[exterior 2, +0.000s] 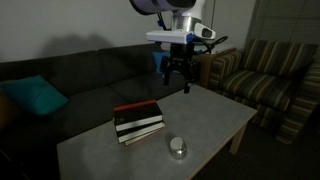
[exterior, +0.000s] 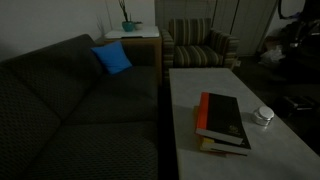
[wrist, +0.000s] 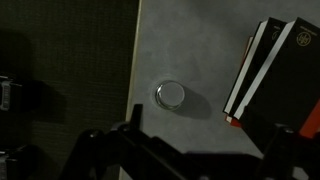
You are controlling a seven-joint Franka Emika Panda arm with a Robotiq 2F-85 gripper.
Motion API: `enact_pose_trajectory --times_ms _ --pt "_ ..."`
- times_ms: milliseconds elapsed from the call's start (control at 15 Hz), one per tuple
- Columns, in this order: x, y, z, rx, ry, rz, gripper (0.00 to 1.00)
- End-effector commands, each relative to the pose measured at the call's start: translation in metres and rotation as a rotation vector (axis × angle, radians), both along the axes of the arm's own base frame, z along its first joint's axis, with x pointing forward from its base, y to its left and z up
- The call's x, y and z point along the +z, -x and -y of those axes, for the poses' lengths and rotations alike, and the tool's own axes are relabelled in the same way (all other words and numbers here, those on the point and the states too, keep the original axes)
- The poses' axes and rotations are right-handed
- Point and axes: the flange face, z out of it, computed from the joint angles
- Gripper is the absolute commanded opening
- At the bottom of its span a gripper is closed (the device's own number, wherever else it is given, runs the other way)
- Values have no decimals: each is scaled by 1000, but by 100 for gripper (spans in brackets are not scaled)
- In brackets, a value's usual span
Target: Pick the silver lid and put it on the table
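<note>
The silver lid (wrist: 171,94) is a small round shiny cap on the pale grey table (wrist: 200,45), near its edge farthest from the sofa. In both exterior views (exterior: 264,112) (exterior 2: 178,145) it appears to sit on top of a squat pale container; I cannot tell the two apart clearly. My gripper (exterior 2: 180,82) hangs high above the table, almost over the lid, open and empty. In the wrist view its dark fingers (wrist: 205,150) are spread wide at the bottom edge, with the lid above and between them.
A stack of books (exterior 2: 137,121) (exterior: 222,122) (wrist: 268,68) with a black cover lies on the table close to the lid. A dark sofa (exterior: 70,110) with a blue cushion (exterior: 112,58) runs along the table. A striped armchair (exterior 2: 262,75) stands past the table end.
</note>
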Motion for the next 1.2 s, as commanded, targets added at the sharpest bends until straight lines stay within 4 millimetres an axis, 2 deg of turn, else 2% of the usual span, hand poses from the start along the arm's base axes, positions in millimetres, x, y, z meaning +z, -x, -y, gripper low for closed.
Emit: enact_pose_trajectory --times_ms 0,267,333,467,667,800,1000,1133 --pt "-34 -20 3 3 -5 -36 100" --pt "-72 -35 1 42 -31 -95 100" --pt "-61 -23 -1 15 -5 -67 100" --pt "-71 -25 -2 16 -6 -73 100" --pt "-67 -26 -2 15 -5 -67 100" --pt "-71 -34 1 -17 -14 -75 100" --pt "-89 -47 9 -82 -101 -92 100" --pt "-108 -47 13 -141 -179 -137 100"
